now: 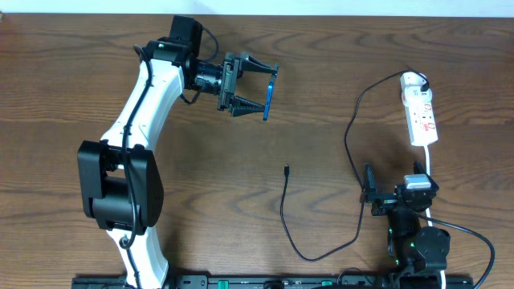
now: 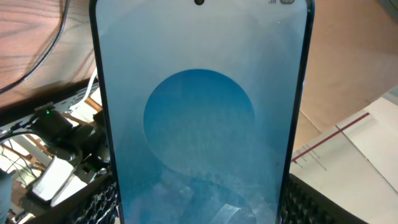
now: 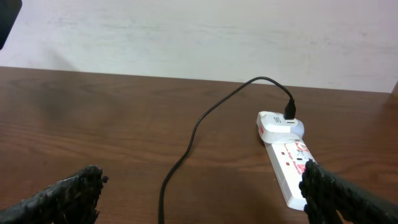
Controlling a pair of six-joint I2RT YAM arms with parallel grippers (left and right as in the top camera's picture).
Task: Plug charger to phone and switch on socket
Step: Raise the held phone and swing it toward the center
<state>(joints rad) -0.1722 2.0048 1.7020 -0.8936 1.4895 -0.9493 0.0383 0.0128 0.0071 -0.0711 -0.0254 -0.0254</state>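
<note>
Left gripper [image 1: 271,91] around blue-screened phone [image 2: 199,124]

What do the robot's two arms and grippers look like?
The left arm has white links, black joint housings and a black cable along it; the left gripper is black. The right arm is black with small green lights, and the right gripper has black, rough-textured jaws.

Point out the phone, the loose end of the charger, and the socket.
phone [image 2: 199,124], left wrist view, middle of its blue screen.
charger [image 1: 286,169], overhead view, its loose plug end.
socket [image 1: 422,117], overhead view, middle of the white strip.
</note>
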